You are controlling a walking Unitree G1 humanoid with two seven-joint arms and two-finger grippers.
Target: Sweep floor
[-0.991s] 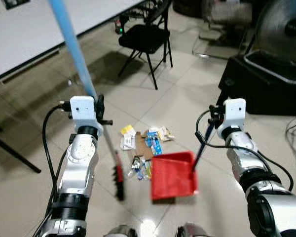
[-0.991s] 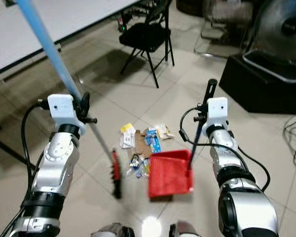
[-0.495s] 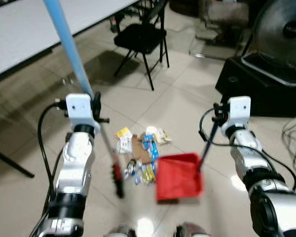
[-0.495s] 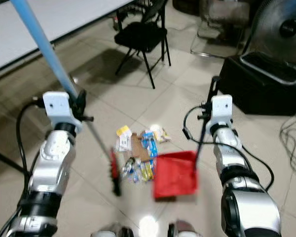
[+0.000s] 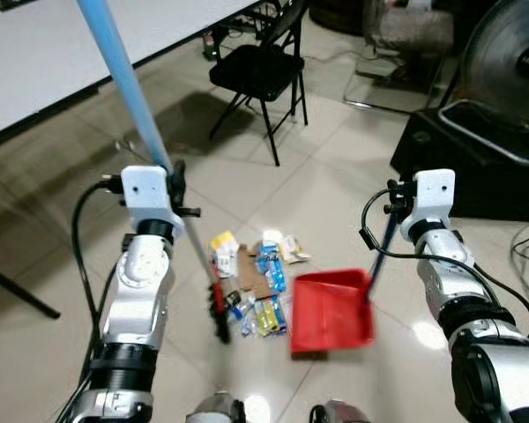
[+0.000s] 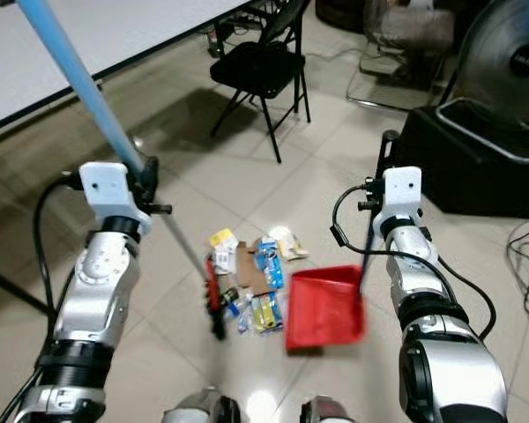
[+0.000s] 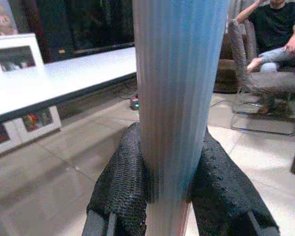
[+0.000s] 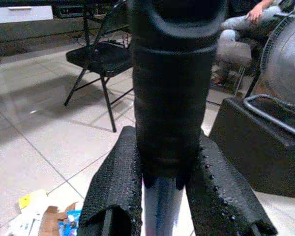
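Note:
My left gripper [image 5: 170, 176] is shut on the light blue broom handle [image 5: 122, 77]; its red and black head [image 5: 218, 310] rests on the tiled floor at the left edge of a litter pile [image 5: 253, 275] of wrappers and cardboard. In the left wrist view both black fingers [image 7: 119, 185] clamp the blue broom handle [image 7: 177, 98]. My right gripper [image 5: 395, 201] is shut on the black dustpan handle [image 8: 174, 83], and the red dustpan [image 5: 331, 311] lies on the floor just right of the litter pile.
A black folding chair [image 5: 261, 72] stands beyond the litter. A white table [image 5: 44, 53] runs along the far left. A black box [image 5: 476, 163] and a fan [image 5: 516, 66] sit at the right. A person [image 7: 278, 34] sits in a chair further back.
The dustpan has shifted right, now lying beside the litter. The broom head has moved closer against the pile's left edge. The camera has swayed a little.

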